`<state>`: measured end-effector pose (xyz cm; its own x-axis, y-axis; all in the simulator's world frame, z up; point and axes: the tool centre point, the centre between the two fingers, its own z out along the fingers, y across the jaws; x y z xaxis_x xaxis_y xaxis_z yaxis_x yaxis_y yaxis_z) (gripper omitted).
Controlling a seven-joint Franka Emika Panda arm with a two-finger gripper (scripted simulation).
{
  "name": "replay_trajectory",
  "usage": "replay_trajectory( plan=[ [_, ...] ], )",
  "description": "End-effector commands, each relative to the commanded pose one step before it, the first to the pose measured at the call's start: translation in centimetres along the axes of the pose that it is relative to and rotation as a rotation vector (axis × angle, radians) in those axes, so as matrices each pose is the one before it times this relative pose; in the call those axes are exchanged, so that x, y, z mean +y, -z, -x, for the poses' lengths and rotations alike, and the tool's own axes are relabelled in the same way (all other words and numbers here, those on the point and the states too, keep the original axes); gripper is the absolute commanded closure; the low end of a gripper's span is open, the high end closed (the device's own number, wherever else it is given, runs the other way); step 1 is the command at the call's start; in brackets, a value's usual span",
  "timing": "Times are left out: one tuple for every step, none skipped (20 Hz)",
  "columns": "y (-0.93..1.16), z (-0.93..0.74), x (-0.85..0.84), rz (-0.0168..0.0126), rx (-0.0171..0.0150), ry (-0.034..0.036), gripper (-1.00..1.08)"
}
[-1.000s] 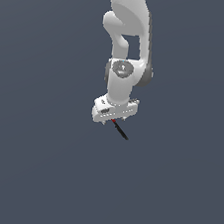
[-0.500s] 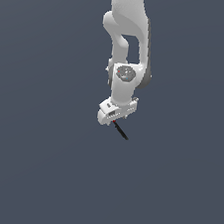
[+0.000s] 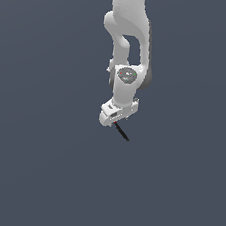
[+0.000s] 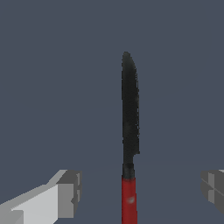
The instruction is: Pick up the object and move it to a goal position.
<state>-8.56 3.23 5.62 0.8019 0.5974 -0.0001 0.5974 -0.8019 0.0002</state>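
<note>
The object is a thin stick with a red handle and a black blade-like end. In the exterior view it pokes out just below my white gripper. The wrist view shows the object running straight away from the camera, its red end lying between my two fingers. My gripper is open: one grey fingertip and the other stand well apart on either side of the handle, with clear gaps to it. Whether the object rests on the ground or not, I cannot tell.
A plain dark grey surface fills both views. The white arm comes down from the top of the exterior view. No other objects, edges or goal marker show.
The hand has turned about its axis and sunk slightly toward the object. The object has stayed where it was.
</note>
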Motion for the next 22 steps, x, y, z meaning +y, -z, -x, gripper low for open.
replay_trajectory(
  plan=[
    [-0.506, 0.039, -0.026, -0.00036, -0.00048, 0.00053, -0.92],
    [-0.321, 0.004, -0.024, 0.00002, 0.00004, 0.00069, -0.92],
    [-0.380, 0.027, 0.008, 0.00000, 0.00000, 0.00000, -0.92],
    [-0.432, 0.003, -0.034, 0.00001, 0.00006, 0.00097, -0.92],
    [-0.487, 0.013, -0.020, 0.00001, 0.00005, 0.00069, -0.92],
    [-0.524, 0.012, -0.017, 0.00001, 0.00005, 0.00069, -0.92],
    [-0.478, 0.025, 0.014, 0.00000, 0.00000, 0.00000, -0.92],
    [-0.411, -0.011, -0.028, 0.00004, 0.00008, 0.00097, -0.92],
    [-0.356, 0.010, 0.016, 0.00000, 0.00000, 0.00000, -0.92],
    [-0.292, -0.016, -0.015, 0.00008, 0.00006, 0.00068, -0.92],
    [-0.240, -0.001, 0.015, 0.00000, 0.00000, 0.00000, -0.92],
    [-0.185, -0.003, 0.013, 0.00000, 0.00000, 0.00000, -0.92],
    [-0.131, -0.004, 0.010, 0.00000, 0.00000, 0.00000, -0.92],
    [-0.078, -0.003, 0.006, 0.00000, 0.00000, 0.00000, -0.92],
    [-0.026, -0.001, 0.002, 0.00000, 0.00000, 0.00000, -0.92],
    [0.000, 0.000, 0.000, 0.00000, 0.00000, 0.00000, 1.08],
    [0.000, 0.000, 0.000, 0.00000, 0.00000, 0.00000, 1.08],
    [0.000, 0.000, 0.000, 0.00000, 0.00000, 0.00000, 1.08],
    [0.000, 0.000, 0.000, 0.00000, 0.00000, 0.00000, 1.08],
    [0.000, 0.000, 0.000, 0.00000, 0.00000, 0.00000, 1.08],
    [0.000, 0.000, 0.000, 0.00000, 0.00000, 0.00000, 1.08],
    [0.000, 0.000, 0.000, 0.00000, 0.00000, 0.00000, 1.08]
  ],
)
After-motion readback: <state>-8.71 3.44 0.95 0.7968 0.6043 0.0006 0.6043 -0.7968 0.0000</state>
